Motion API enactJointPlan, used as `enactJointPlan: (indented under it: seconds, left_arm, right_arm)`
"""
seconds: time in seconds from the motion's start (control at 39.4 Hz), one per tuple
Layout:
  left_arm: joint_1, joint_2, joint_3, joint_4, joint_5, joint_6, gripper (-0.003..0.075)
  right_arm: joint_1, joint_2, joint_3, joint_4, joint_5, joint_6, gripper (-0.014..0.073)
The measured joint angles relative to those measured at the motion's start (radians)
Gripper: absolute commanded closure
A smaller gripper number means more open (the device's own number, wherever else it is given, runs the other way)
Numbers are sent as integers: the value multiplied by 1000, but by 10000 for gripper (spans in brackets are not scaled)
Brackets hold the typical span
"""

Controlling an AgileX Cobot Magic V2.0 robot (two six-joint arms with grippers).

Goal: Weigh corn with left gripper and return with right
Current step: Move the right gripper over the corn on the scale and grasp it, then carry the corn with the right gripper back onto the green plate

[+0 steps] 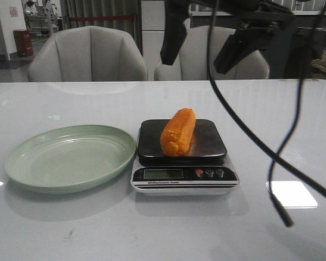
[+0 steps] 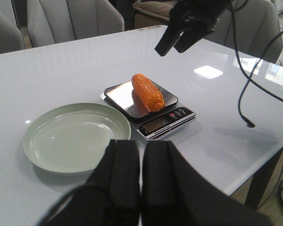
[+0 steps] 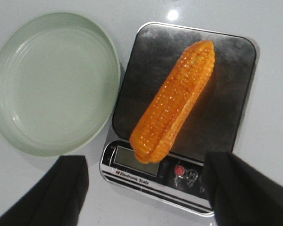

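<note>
The corn (image 1: 178, 132) lies on the dark metal pan of a small kitchen scale (image 1: 183, 157), which stands on the white desk (image 1: 163, 228) near the middle. The cob lies lengthwise from far to near, a little slanted, and its thicker near end reaches over the pan's near edge, toward the display. Nothing holds it.

Just to the left of the scale is a pale green plate (image 1: 22, 163); its rim comes very close to the scale, and I cannot tell if they touch.

The right pincer (image 1: 204, 46) hangs in the air above the far side of the scale, well apart from the corn. Its two black fingers are spread wide and grasp nothing. A long black cable (image 1: 250, 136) falls from it down over the right part of the desk.

The left pincer (image 2: 140, 188) is at the near side, above the desk near the plate. Its two fingers are pressed together, with nothing between them.
</note>
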Motion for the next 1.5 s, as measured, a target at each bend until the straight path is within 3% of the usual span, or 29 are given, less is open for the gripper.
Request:
enactJointPlan:
  seconds: [0.23, 0.46, 0.56, 0.76, 0.91, 1.04, 1.27, 1.5]
  left_arm:
    - [0, 0, 0, 0, 0, 0, 606]
    - [0, 0, 0, 0, 0, 0, 606]
    - [0, 0, 0, 0, 0, 0, 606]
    - [0, 0, 0, 0, 0, 0, 606]
    - [0, 0, 0, 0, 0, 0, 606]
    - [0, 0, 0, 2, 2, 0, 606]
    - [0, 0, 0, 2, 2, 0, 606]
    - [0, 0, 0, 2, 2, 0, 606]
  right_arm:
    - [1, 219, -203, -75, 180, 183, -4]
    - [31, 328, -242, -80, 198, 273, -1]
    - [46, 365, -243, -75, 198, 279, 71]
    - [51, 406, -249, -75, 208, 283, 353]
    - [58, 409, -304, -75, 208, 283, 403]
    - [104, 409, -348, -54, 181, 281, 404]
    - [243, 440, -354, -28, 5, 258, 377]
    - [284, 513, -354, -20, -84, 255, 65]
